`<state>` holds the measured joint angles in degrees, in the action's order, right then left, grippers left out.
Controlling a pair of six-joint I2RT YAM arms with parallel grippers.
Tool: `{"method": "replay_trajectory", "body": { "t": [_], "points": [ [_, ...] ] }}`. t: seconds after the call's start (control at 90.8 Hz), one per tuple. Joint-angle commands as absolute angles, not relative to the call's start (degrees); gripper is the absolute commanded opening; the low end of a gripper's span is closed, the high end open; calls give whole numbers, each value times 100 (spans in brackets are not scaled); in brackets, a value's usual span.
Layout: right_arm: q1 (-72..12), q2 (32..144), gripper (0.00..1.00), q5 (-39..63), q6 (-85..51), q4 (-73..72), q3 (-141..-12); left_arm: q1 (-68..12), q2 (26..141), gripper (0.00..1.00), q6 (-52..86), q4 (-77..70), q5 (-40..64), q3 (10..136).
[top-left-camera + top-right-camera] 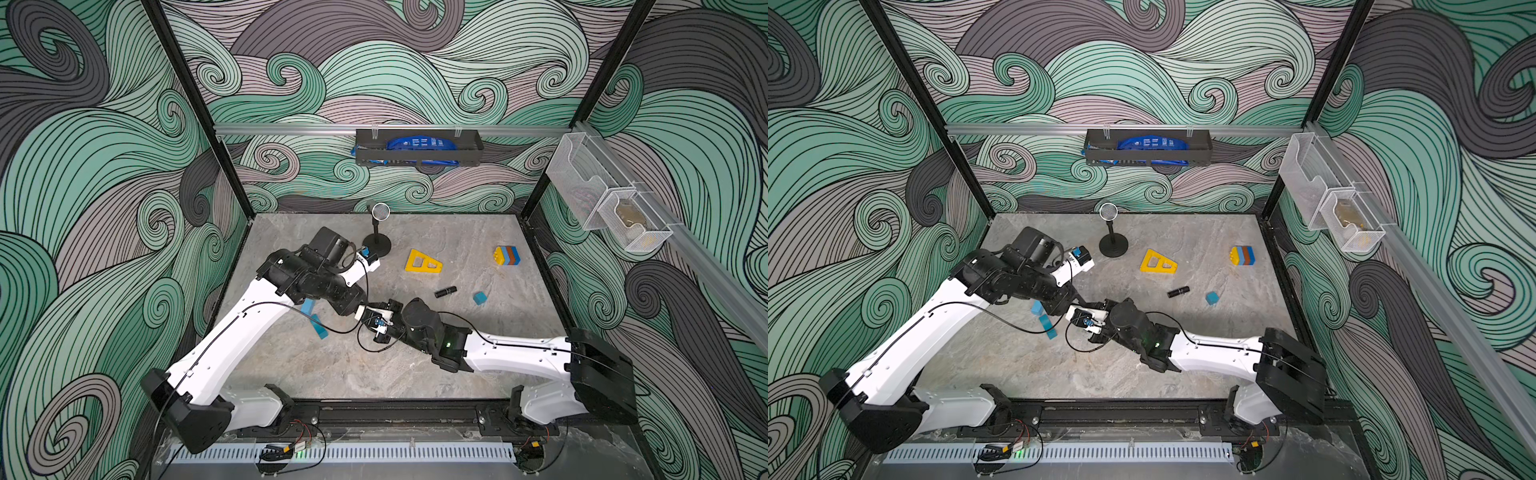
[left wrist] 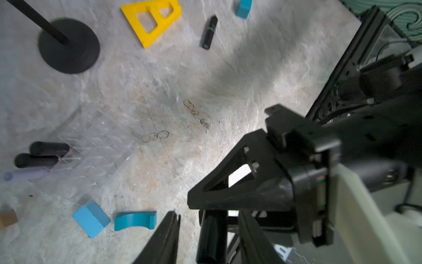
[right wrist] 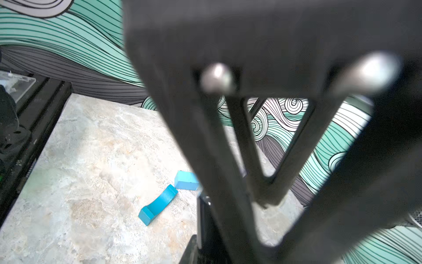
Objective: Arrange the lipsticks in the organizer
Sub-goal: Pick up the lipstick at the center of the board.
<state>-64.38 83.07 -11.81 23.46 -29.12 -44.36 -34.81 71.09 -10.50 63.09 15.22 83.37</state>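
Note:
Both grippers meet above the table's middle around one black lipstick (image 2: 211, 237). My left gripper (image 2: 209, 219) stands open: a gap shows between one finger (image 2: 164, 240) and the tube. My right gripper (image 1: 384, 311) is shut on that lipstick's far end, its triangular finger (image 2: 219, 194) lying across it. The clear organizer (image 2: 96, 160) appears only in the left wrist view, with two lipsticks (image 2: 49, 148) (image 2: 34, 160) standing in its cells. In both top views the left arm hides it. Another lipstick (image 1: 445, 291) lies loose on the table to the right.
A yellow triangular frame (image 1: 423, 262), a black stand base (image 1: 377, 244), a stack of coloured blocks (image 1: 507, 255) and a blue cube (image 1: 479, 298) sit behind and right. Two blue blocks (image 1: 318, 326) lie under the left arm. A lilac piece (image 2: 22, 174) stands in the organizer.

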Motion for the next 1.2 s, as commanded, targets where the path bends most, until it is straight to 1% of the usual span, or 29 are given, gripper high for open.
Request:
{"method": "replay_trajectory", "body": {
  "t": [0.0,0.121,0.209,0.286,0.352,0.44,0.495,0.583,0.671,0.87,1.189],
  "points": [
    [-6309,8315,13,-1085,1386,-3258,-4385,-3466,6526,49,-441,5447,1187,8263],
    [-5985,8170,13,-918,255,-3189,-4381,-3312,5987,50,45,4693,725,7917],
    [-5535,7946,12,-503,-1012,-3141,-4315,-3260,5663,50,464,4072,464,7375],
    [-5095,7721,11,87,-2142,-3230,-4233,-3254,5337,51,652,3429,313,6701],
    [-4868,7557,11,497,-2731,-3382,-4165,-3288,4999,54,644,2724,515,6039],
    [-4674,7338,12,830,-3286,-3411,-4202,-3343,4575,63,1041,1736,747,5091],
    [-4563,7245,12,1015,-3636,-3418,-4223,-3380,4356,67,1262,1253,854,4595],
    [-4428,7112,13,1244,-4186,-3581,-4173,-3480,4144,67,1579,424,1104,3953],
    [-4369,7064,13,1463,-4758,-4009,-4047,-3755,4075,67,1674,-358,1315,3466],
    [-4391,7082,13,1866,-5431,-4555,-3890,-4367,4225,68,1446,-1253,1333,2948],
    [-4546,7119,13,1883,-5745,-4759,-3687,-4630,4848,66,1157,-1412,1121,3297]
  ]
}}
